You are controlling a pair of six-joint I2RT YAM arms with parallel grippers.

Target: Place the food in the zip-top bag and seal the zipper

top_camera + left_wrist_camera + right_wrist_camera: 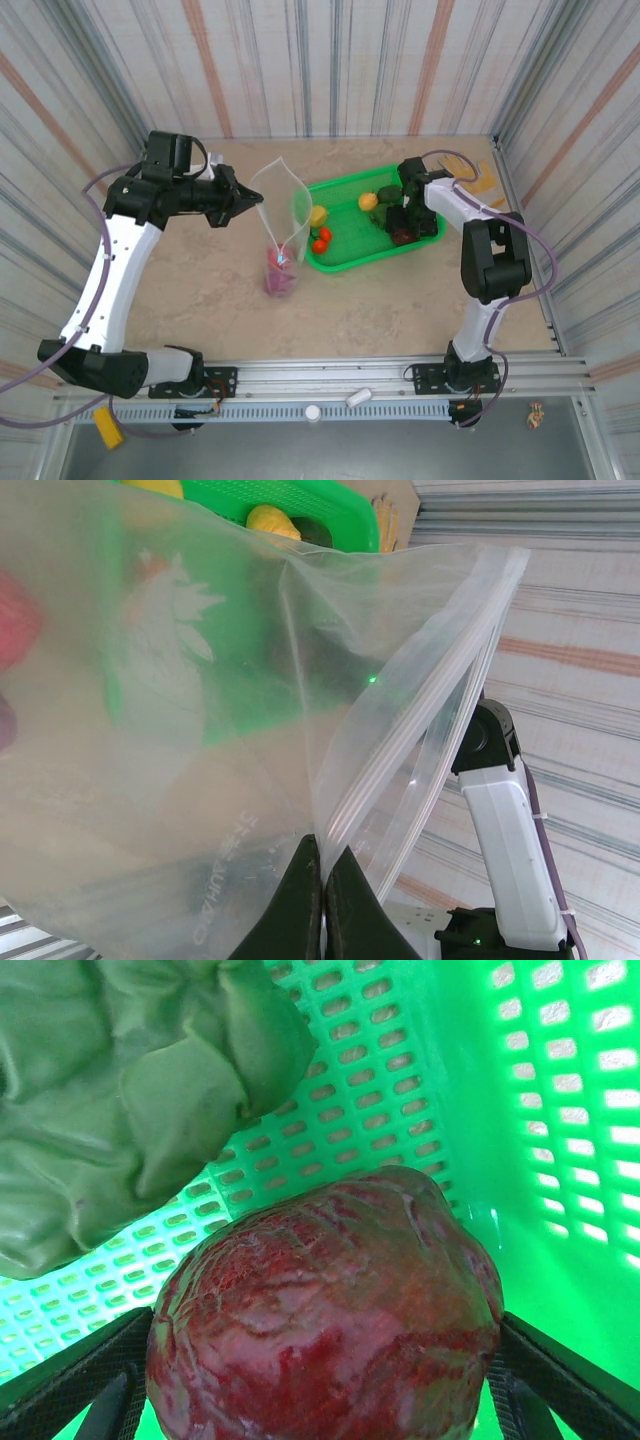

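The clear zip-top bag (281, 212) stands upright at the table's middle, mouth up, with pink and magenta food (278, 272) at its bottom. My left gripper (243, 199) is shut on the bag's upper left edge; in the left wrist view its fingertips (305, 880) pinch the plastic just below the pale zipper (440, 695), which stands apart and open. My right gripper (402, 226) is down in the tray, closing on a maroon piece (330, 1310) that sits between both fingers (560, 1380). A dark green leafy piece (130, 1090) lies just beyond it.
The green mesh tray (345, 262) right of the bag holds yellow pieces (318, 214), small red tomatoes (322, 240) and a dark green piece (388, 194). A yellow glove (478, 178) lies at the back right. Striped walls enclose the table on three sides.
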